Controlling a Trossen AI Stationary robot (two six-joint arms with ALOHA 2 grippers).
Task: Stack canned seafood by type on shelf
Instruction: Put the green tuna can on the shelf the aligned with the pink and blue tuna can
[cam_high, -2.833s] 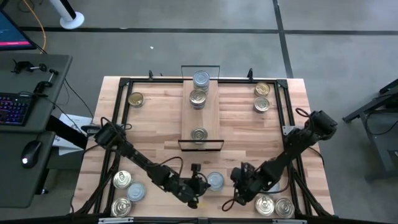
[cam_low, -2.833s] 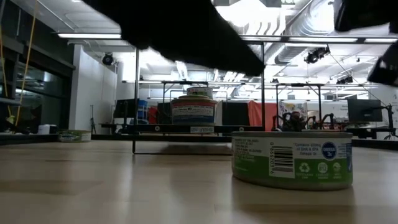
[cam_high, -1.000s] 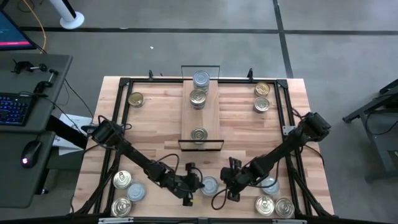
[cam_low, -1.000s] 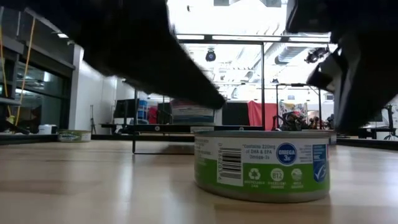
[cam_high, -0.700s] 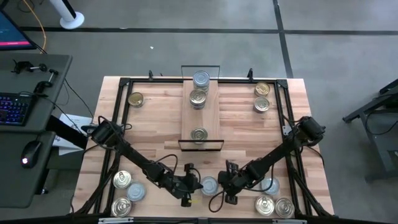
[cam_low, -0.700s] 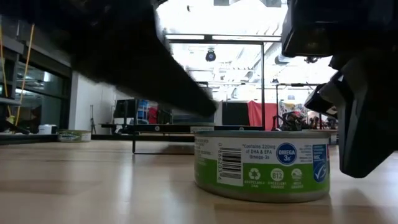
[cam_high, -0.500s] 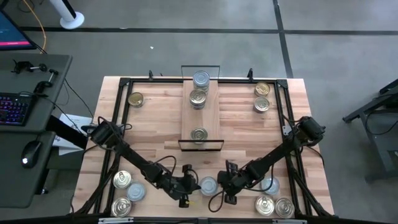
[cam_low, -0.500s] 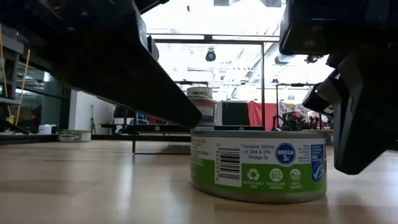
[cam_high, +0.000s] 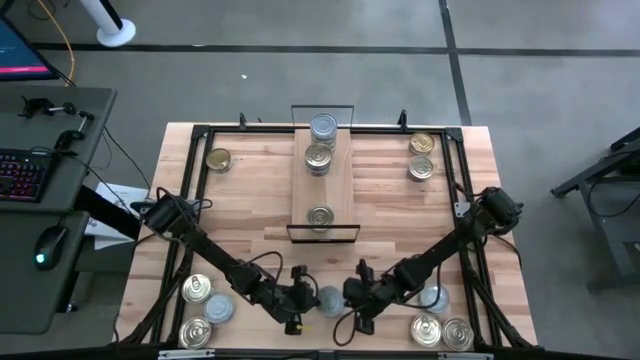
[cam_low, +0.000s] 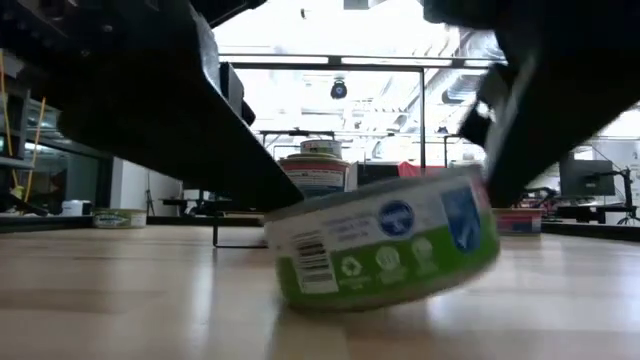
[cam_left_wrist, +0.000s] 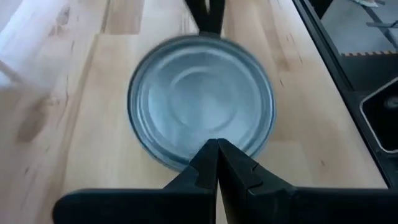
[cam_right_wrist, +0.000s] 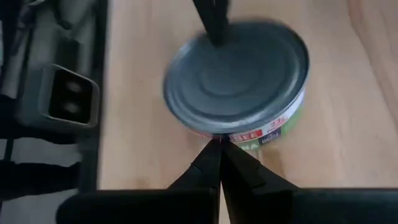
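- A green-labelled tin (cam_high: 329, 299) sat tilted at lower centre, pinched between both grippers.
- The left gripper (cam_high: 306, 297) and right gripper (cam_high: 350, 294), fingers closed, touched its opposite sides.

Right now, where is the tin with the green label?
In the high view the green-labelled tin sits at the table's near edge, middle, between the shut left gripper and shut right gripper, tilted.

a robotics lab or workshop is showing here: a butcher-block table (cam_high: 250, 215) is standing on a grey concrete floor (cam_high: 300, 80) at the frame's centre, a desk with a lit keyboard (cam_high: 22, 174) and mouse (cam_high: 44, 246) is sitting at the left, and ceiling ducts (cam_low: 480, 70) and monitors (cam_low: 586, 177) are filling the background.
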